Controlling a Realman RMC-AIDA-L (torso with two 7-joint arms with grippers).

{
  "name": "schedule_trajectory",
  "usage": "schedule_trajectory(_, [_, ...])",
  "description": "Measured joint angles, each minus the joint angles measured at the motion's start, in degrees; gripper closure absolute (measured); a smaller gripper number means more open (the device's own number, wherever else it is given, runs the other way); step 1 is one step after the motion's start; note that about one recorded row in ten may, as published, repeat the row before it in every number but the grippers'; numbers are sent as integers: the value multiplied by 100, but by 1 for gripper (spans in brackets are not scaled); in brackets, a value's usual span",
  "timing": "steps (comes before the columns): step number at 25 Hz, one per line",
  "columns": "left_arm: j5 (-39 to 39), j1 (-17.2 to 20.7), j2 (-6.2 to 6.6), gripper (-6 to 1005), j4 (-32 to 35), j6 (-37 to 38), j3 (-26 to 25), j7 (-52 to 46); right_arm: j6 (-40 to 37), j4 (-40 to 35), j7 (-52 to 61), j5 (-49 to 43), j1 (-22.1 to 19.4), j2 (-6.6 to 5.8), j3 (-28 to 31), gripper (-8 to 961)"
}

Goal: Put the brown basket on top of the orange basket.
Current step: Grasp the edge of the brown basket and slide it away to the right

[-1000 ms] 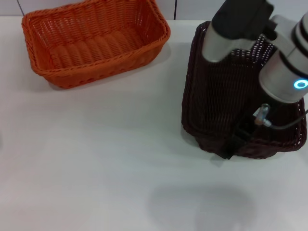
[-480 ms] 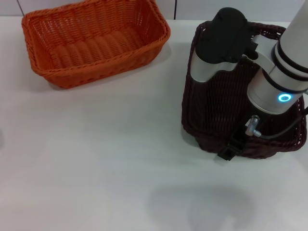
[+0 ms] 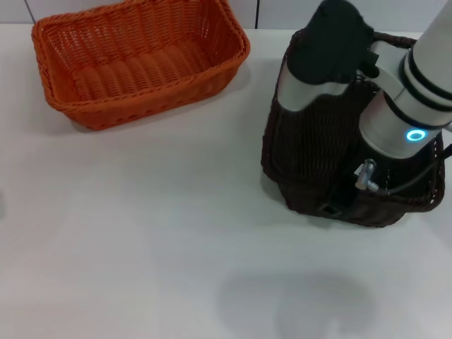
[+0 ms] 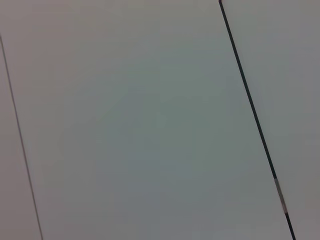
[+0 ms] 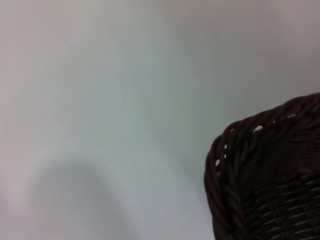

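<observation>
The brown basket (image 3: pixel 311 148) sits at the right of the white table, its near-left corner also showing in the right wrist view (image 5: pixel 265 175). My right arm reaches over it from the far right. My right gripper (image 3: pixel 330 207) is down at the basket's near rim and is shut on it; the fingers are mostly hidden against the dark weave. The orange basket (image 3: pixel 141 60) stands empty at the far left of the table, well apart from the brown one. My left gripper is out of view; its wrist view shows only a plain pale surface.
The white table (image 3: pixel 141 233) stretches bare between the two baskets and toward the front. A tiled wall (image 3: pixel 261 10) runs along the back edge behind the baskets.
The right arm is still at the brown basket's near rim. The basket has shifted slightly left and its near side has moved with the gripper. The orange basket has not moved.
</observation>
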Motion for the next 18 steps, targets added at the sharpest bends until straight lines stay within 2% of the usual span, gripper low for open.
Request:
schedule_trajectory(6, [-1, 5, 3, 303, -3, 0, 0, -16, -385, -1035, 221, -67, 121, 1, 575, 759])
schedule_trajectory(13, [0, -15, 8, 304, -15, 0, -1, -35, -537, -1882, 403, -68, 179, 6, 805, 797])
schedule_trajectory(18, [0, -28, 19, 304, -17, 0, 0, -24, -605, -2155, 415, -77, 266, 9, 1003, 816])
